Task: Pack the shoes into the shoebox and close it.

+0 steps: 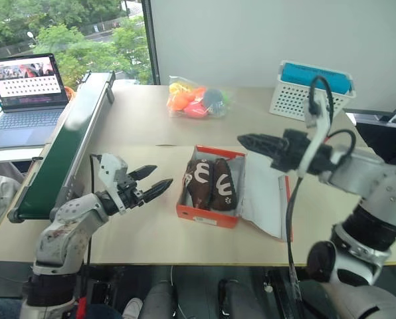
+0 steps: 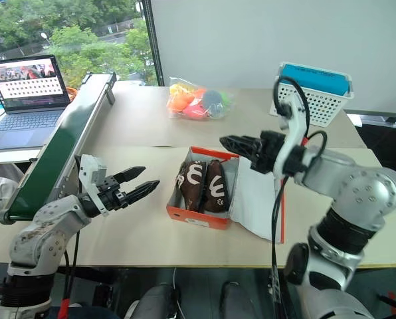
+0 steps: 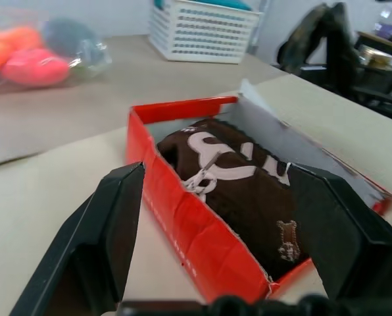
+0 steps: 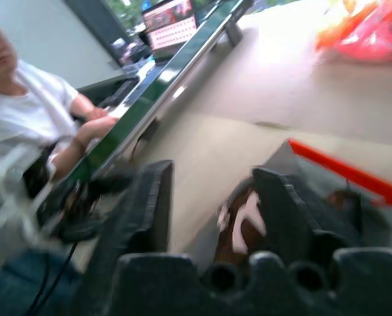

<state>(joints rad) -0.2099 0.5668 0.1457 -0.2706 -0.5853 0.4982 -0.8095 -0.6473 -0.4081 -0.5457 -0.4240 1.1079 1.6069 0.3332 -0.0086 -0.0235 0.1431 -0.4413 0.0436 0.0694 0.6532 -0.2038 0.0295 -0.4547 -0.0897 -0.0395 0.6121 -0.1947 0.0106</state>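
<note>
The orange-red shoebox (image 1: 206, 214) sits at the middle of the table with its lid (image 1: 264, 194) folded flat to the right, white inside up. Both dark brown shoes (image 1: 199, 178) (image 1: 223, 187) lie side by side inside it, white marks facing up. My left gripper (image 1: 155, 179) hovers just left of the box, level and pointing at it, open with nothing between its fingers. In the left wrist view the box wall (image 3: 183, 217) and a shoe (image 3: 242, 178) lie straight ahead. My right gripper (image 1: 243, 140) hangs above the box's far right corner, pointing left, narrowly open and empty.
A white lattice basket (image 1: 309, 93) stands at the back right and a clear bag of colourful toys (image 1: 197, 100) at the back centre. A green conveyor (image 1: 68, 143) runs along the left side beside a laptop (image 1: 26, 86). A person (image 4: 25, 118) sits beyond the conveyor.
</note>
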